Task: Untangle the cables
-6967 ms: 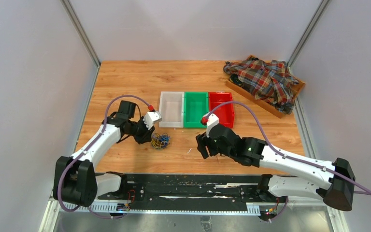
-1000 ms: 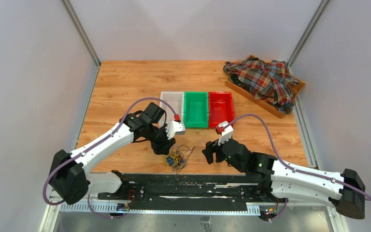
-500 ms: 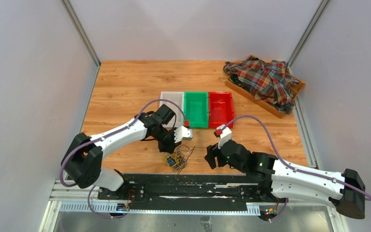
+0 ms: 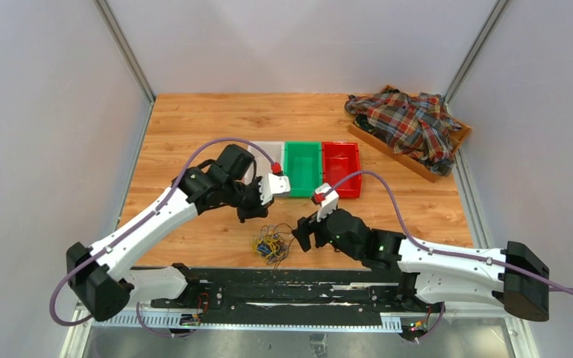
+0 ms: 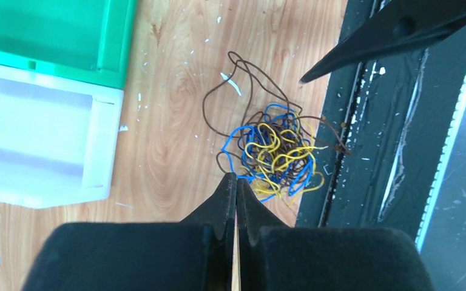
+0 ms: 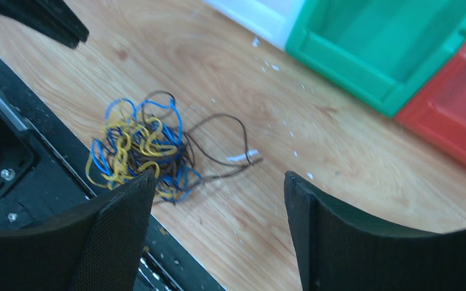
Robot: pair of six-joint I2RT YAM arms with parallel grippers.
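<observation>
Wooden tabletop (image 4: 194,127) inside grey walls. A plaid shirt (image 4: 406,123) lies in a tray at the far right corner, well out of the way. The cables (image 4: 270,245) sit as one blue/yellow/brown clump at the near edge of the wood, right against the black base rail (image 4: 231,277), w/ some loops over it.

The left gripper (image 5: 236,182) hangs above the clump w/ fingers pressed together and no wire seen btwn them, so nothing held. The right gripper (image 6: 218,182) is spread wide and empty, just right of the clump, well above the wood.

Step, prob.: early. The tangle isn't separated yet and the arms look set for a two-sided pull. Next move needs the left jaws opened and dropped onto one loop, the right taking another strand, e.g. the brown loop lying out toward it, then drawing apart.

Room: bare wood left of the clump, and btwn it and the white bin (image 5: 100,145), green bin (image 4: 303,168) and red bin (image 4: 341,156). The tight side is the rail, so pull away from it or wires may snag. The grippers are near each other: bump risk.
</observation>
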